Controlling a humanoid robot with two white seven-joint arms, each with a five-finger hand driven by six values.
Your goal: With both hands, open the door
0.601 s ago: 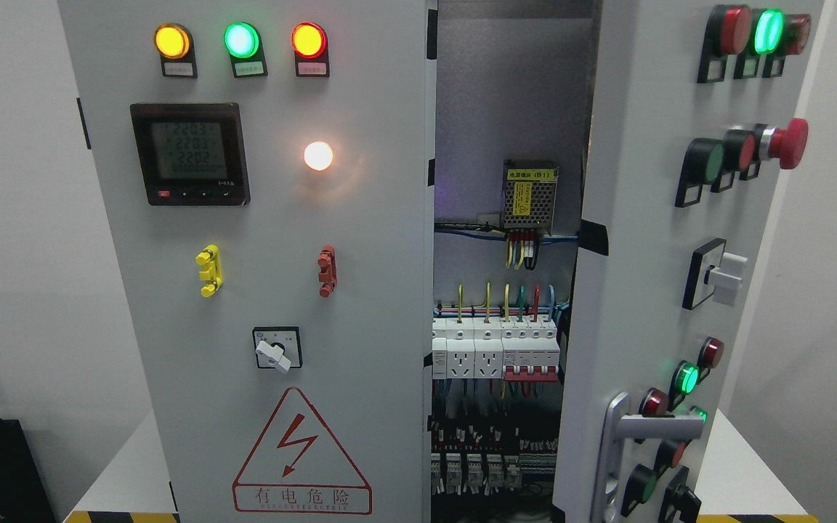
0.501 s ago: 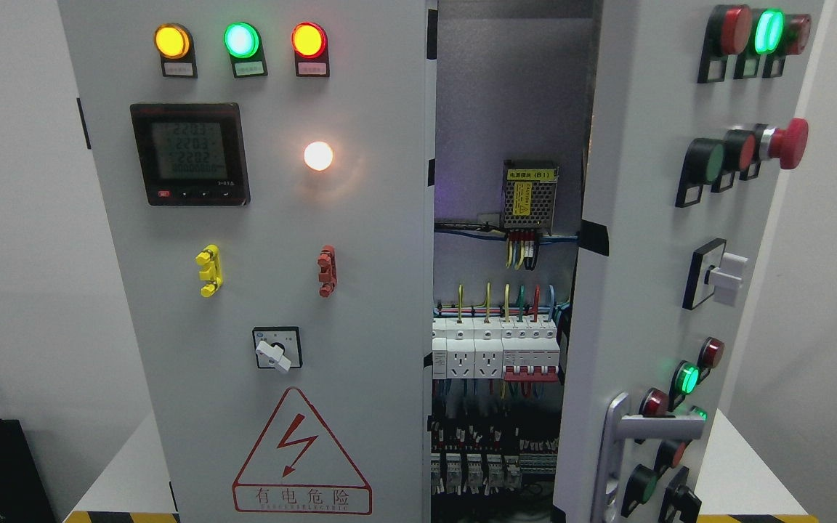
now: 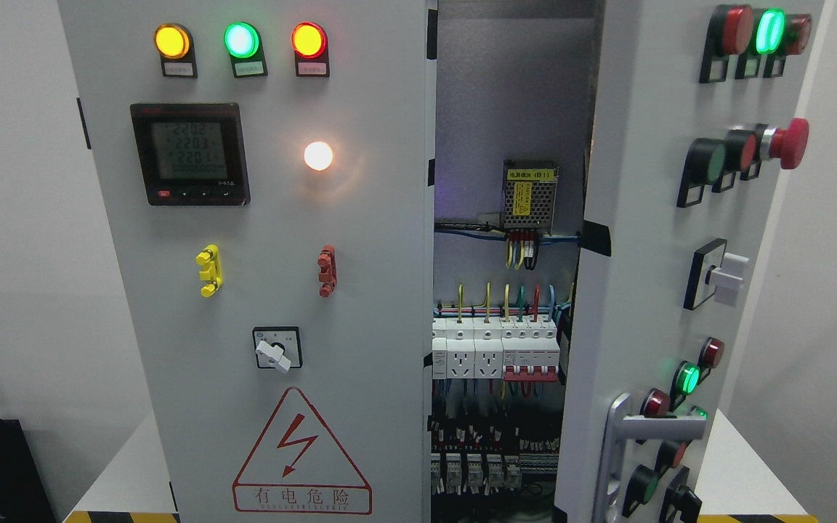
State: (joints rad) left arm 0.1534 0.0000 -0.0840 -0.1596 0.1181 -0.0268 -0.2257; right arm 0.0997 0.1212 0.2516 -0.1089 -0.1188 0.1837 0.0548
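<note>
- Right door (image 3: 651,240) of the cabinet stands partly swung out; its lever handle (image 3: 654,428) sits low on the panel. Left door (image 3: 266,290) is shut flat.
- Against half a second ago, I see the right door's edge shifted only a hair; the gap onto the breakers (image 3: 495,352) and power supply (image 3: 530,195) is about the same.
- Neither hand is in view, so I cannot tell whether either is open, closed or gripping.
- My judgement: the opening has stalled; I need a hand back on the door edge or handle.
</note>
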